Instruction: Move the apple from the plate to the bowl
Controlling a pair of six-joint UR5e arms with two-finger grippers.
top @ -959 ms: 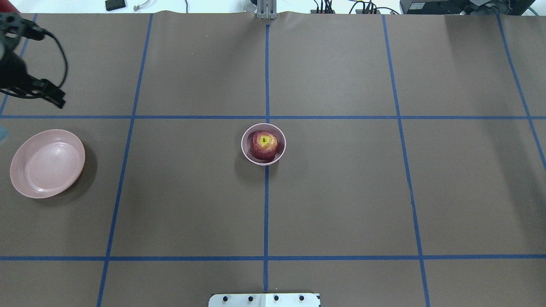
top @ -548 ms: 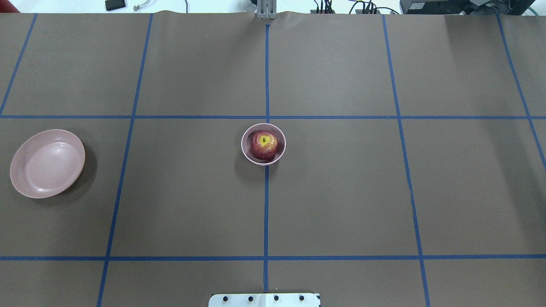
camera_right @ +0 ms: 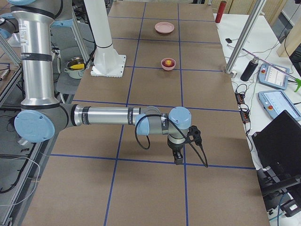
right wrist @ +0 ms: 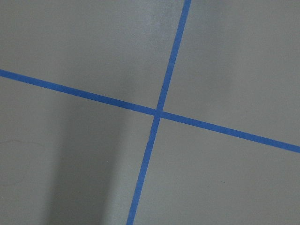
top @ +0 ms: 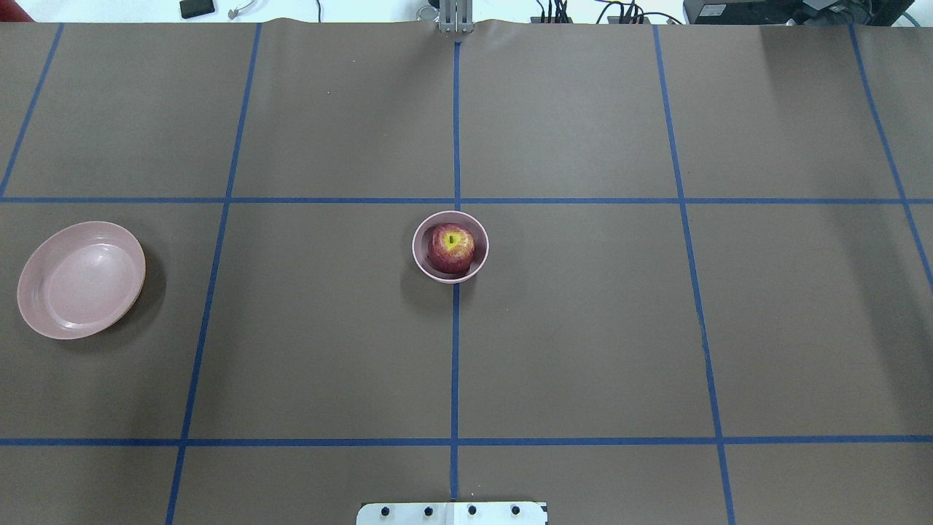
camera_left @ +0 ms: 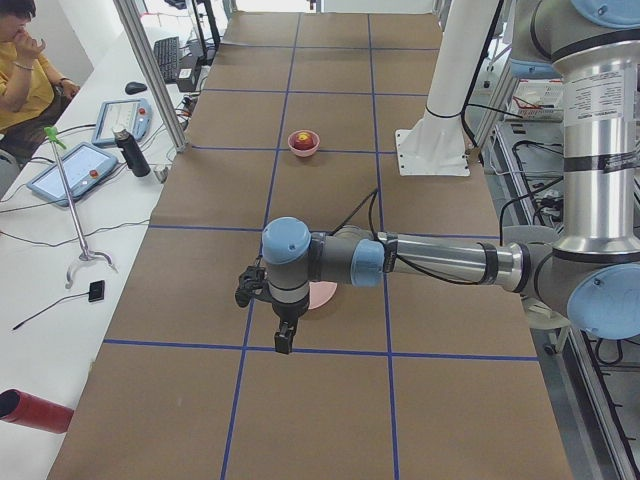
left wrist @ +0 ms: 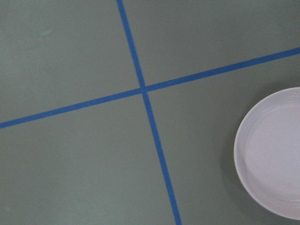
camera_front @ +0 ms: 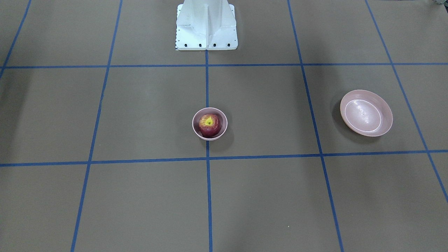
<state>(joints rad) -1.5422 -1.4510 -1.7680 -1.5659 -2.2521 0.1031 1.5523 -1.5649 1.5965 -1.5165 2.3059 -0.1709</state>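
Observation:
The dark red apple (top: 450,248) sits inside the small pink bowl (top: 419,262) at the table's middle, stem end up. It also shows in the front view (camera_front: 209,124) and the bowl there too (camera_front: 194,128). The wide pink plate (top: 80,281) lies bare at the table's left side and shows in the left wrist view (left wrist: 274,150). My left gripper (camera_left: 285,340) hangs above the table near the plate (camera_left: 322,295); I cannot tell if it is open. My right gripper (camera_right: 179,159) hangs over the table's right end; I cannot tell its state either.
The white robot base (camera_front: 206,24) stands at the table's near edge. Blue tape lines (top: 455,146) grid the brown table. A side desk holds tablets and a dark bottle (camera_left: 131,152). A red cylinder (camera_left: 35,412) lies at the left end.
The left arm, seen at the overhead view's upper left one second ago, has moved out of that view. Apple, bowl and plate have not moved.

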